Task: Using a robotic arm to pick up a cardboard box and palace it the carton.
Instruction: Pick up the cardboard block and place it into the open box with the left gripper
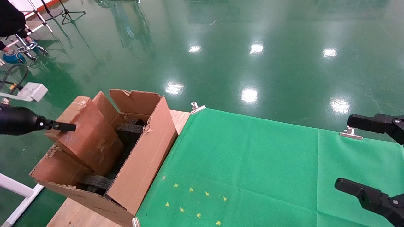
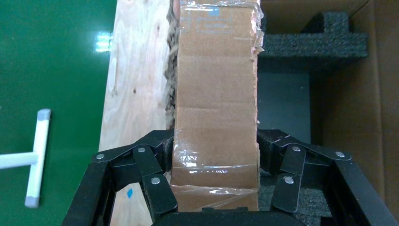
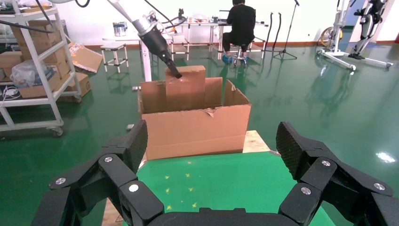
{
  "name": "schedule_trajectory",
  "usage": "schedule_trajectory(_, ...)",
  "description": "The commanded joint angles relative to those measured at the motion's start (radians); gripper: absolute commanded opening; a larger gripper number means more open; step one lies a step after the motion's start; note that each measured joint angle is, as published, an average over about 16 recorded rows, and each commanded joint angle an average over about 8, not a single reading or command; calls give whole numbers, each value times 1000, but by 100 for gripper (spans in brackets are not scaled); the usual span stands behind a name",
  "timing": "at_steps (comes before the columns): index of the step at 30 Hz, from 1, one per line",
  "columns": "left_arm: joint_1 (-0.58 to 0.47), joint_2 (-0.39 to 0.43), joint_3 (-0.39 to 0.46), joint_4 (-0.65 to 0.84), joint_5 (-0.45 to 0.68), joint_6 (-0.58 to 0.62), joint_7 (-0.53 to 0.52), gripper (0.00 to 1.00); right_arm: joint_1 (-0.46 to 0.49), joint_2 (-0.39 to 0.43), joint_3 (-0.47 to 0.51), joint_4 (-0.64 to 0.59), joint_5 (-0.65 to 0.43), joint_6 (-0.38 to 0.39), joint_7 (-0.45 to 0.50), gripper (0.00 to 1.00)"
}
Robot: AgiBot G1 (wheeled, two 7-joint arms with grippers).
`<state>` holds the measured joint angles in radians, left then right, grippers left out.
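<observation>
The carton (image 1: 142, 160) stands open on the table's left end, with black foam blocks (image 1: 129, 130) inside. My left gripper (image 1: 63, 126) is shut on the small cardboard box (image 1: 85, 132) and holds it tilted, its lower end down inside the carton. In the left wrist view the fingers (image 2: 162, 153) clamp both sides of the taped box (image 2: 216, 94), above foam (image 2: 310, 44). The right wrist view shows the carton (image 3: 195, 127), the box (image 3: 186, 87) and the left arm (image 3: 155, 35). My right gripper (image 1: 342, 153) is open and empty at the right edge; it also shows (image 3: 211, 146).
A green cloth (image 1: 252, 164) with small yellow marks covers the table, held by metal clips (image 1: 197, 107) (image 1: 350, 134). Bare wood (image 1: 75, 214) shows under the carton. A white frame (image 1: 19, 192) stands at the left. Shelves (image 3: 33, 70) and a seated person (image 3: 240, 23) are far off.
</observation>
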<state>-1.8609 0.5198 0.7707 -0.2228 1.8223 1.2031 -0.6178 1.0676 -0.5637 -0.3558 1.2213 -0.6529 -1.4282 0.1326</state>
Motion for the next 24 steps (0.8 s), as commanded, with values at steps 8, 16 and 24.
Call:
schedule_trajectory(8,30,52,-1,96,-4,-52,28,0,0,0,0,0,0,0,0,100)
schedule_trajectory(16,68,89,-6,153,-13,-92,46,0,0,0,0,0,0,0,0,100)
schedule_trajectory(24,100,122,0,190,-6,-128,50,0,0,0,0,0,0,0,0,100)
